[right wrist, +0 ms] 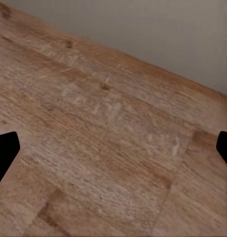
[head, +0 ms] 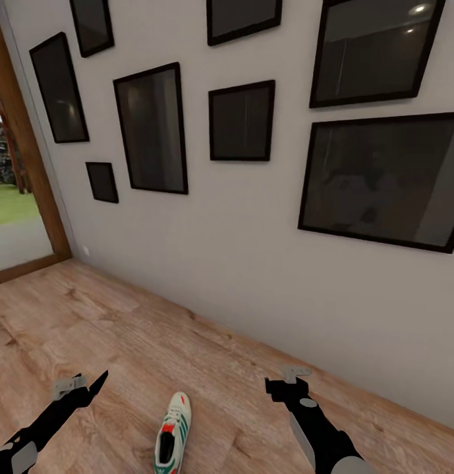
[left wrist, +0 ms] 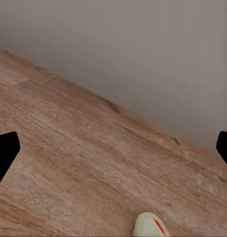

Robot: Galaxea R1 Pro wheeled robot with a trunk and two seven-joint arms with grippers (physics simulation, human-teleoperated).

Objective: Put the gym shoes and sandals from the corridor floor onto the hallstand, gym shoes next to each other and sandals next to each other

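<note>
The grey wall with its dark picture frames rises behind the corridor floor, on which one gym shoe lies near the robot, between the two arms. The left gripper and right gripper hover apart from it, both spread wide and empty. Judged stage: approach to first pickup; next, lower one gripper over the shoe.
</note>
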